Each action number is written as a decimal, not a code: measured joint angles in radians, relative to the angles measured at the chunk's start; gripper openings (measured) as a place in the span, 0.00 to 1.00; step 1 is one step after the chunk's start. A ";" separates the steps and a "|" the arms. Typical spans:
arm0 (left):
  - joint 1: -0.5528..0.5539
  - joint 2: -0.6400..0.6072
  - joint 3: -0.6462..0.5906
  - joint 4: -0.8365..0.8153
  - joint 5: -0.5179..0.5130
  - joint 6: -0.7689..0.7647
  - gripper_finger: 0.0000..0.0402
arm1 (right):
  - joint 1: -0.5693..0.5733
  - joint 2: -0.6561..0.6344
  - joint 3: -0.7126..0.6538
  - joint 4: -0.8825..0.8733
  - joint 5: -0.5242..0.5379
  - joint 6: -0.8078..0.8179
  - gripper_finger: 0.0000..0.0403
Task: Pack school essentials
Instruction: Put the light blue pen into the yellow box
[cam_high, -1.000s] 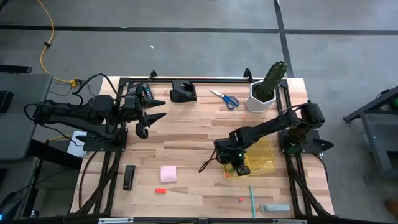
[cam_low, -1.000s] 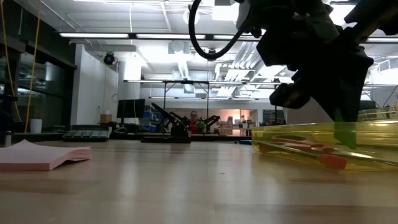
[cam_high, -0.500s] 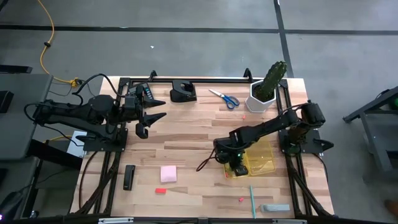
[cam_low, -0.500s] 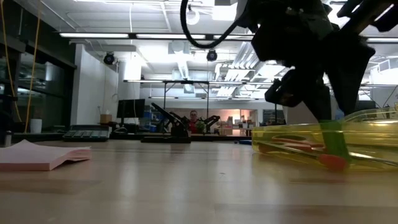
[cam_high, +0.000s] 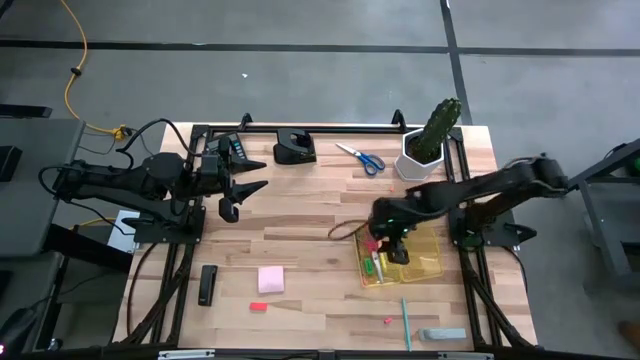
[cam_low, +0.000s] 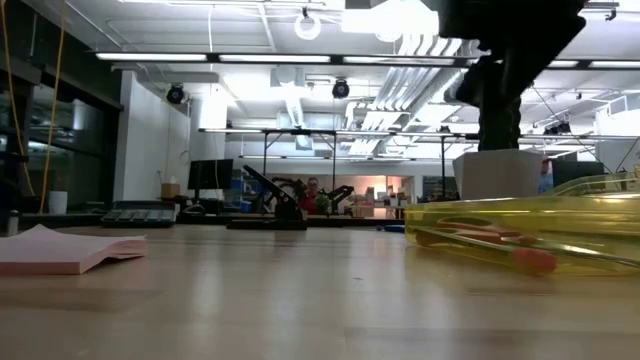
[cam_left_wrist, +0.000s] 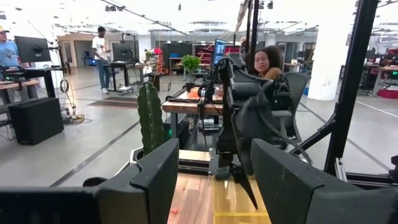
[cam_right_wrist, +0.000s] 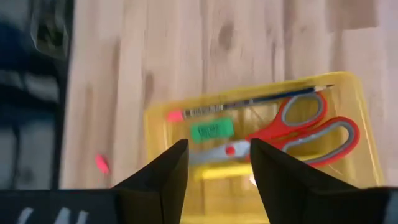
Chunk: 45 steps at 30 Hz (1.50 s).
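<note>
Two scissors differ: your right gripper (cam_high: 390, 243) hovers, fingers parted and empty, over the tray (cam_high: 428, 262) holding the red scissors (cam_right_wrist: 311, 127), while the stiff, light blue scissors (cam_high: 362, 158) wait near the cactus (cam_high: 437, 127); pinch their blades.

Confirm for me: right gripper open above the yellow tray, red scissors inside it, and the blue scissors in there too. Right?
Not quite. The blue scissors are not in the tray; the high view shows them on the table near the cactus pot. The rest holds: the right gripper hangs open above the tray, and the right wrist view shows the red scissors inside.
</note>
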 joint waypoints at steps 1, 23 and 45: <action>0.000 0.000 0.000 0.000 0.000 0.000 0.47 | 0.000 -0.042 -0.042 0.049 0.007 0.052 0.40; 0.000 0.000 0.000 -0.004 -0.009 -0.025 0.47 | 0.000 -0.374 -0.342 1.012 0.341 -0.034 0.39; 0.000 0.000 0.000 -0.004 -0.007 -0.072 0.47 | 0.000 -0.373 -0.342 1.010 0.340 -0.041 0.39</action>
